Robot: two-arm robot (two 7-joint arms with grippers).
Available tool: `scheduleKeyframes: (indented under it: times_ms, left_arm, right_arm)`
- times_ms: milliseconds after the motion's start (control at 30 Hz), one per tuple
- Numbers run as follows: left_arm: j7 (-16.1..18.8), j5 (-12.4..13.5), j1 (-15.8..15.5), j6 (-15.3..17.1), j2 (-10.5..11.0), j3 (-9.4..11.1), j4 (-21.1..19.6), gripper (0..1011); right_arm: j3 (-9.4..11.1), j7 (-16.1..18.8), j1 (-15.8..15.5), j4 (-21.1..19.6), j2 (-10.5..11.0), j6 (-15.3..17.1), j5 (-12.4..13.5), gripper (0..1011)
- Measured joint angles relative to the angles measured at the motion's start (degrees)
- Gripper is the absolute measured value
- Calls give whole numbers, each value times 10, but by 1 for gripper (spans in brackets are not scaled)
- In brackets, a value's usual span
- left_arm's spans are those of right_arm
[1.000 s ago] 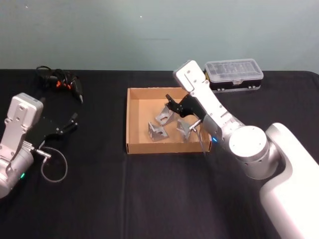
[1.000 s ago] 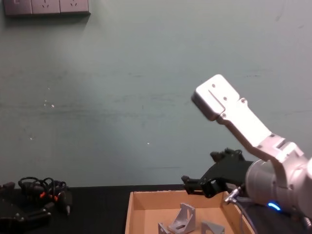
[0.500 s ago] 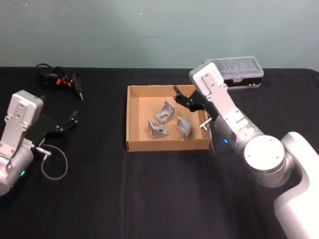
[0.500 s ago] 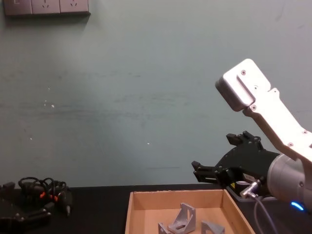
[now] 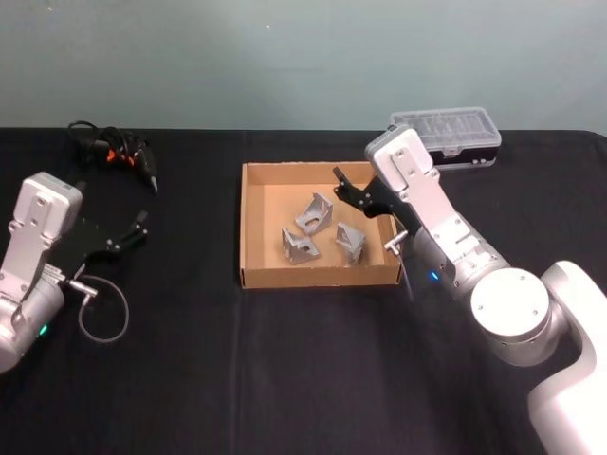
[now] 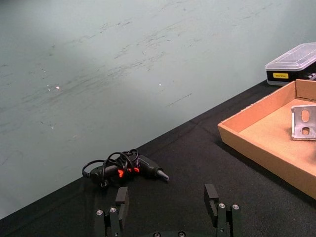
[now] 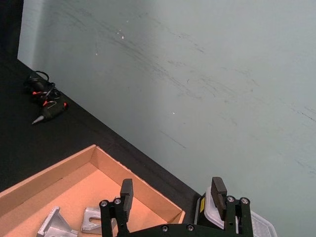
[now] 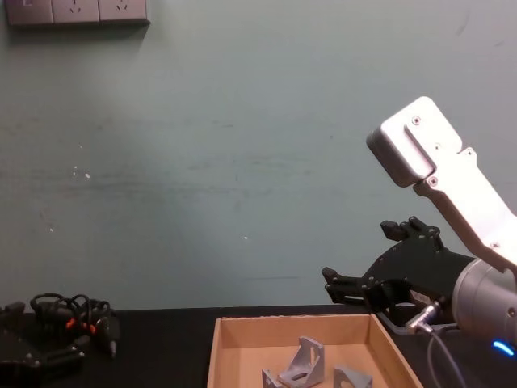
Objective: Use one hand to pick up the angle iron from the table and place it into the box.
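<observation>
Right end effector [image 5: 343, 182] above box [image 5: 254, 227], near black case [image 5: 446, 138]

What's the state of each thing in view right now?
box: open-topped, holding three angle irons
angle irons: lying loose inside the box, none gripped
right pincer: open, empty, raised above the box's right rear part
left pincer: open, empty, off at the left
black case: clear lid shut

head: high, looking down | chest: low, forward | shared: box [image 5: 254, 227]
</observation>
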Motion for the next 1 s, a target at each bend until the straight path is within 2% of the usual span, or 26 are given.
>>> scheduleKeyframes:
  times_ms: [1000]
  left_arm:
    - [0,0,0,0,0,0,0,1000]
  right_arm:
    - [-1,1,3,3,-1,2,0,1004]
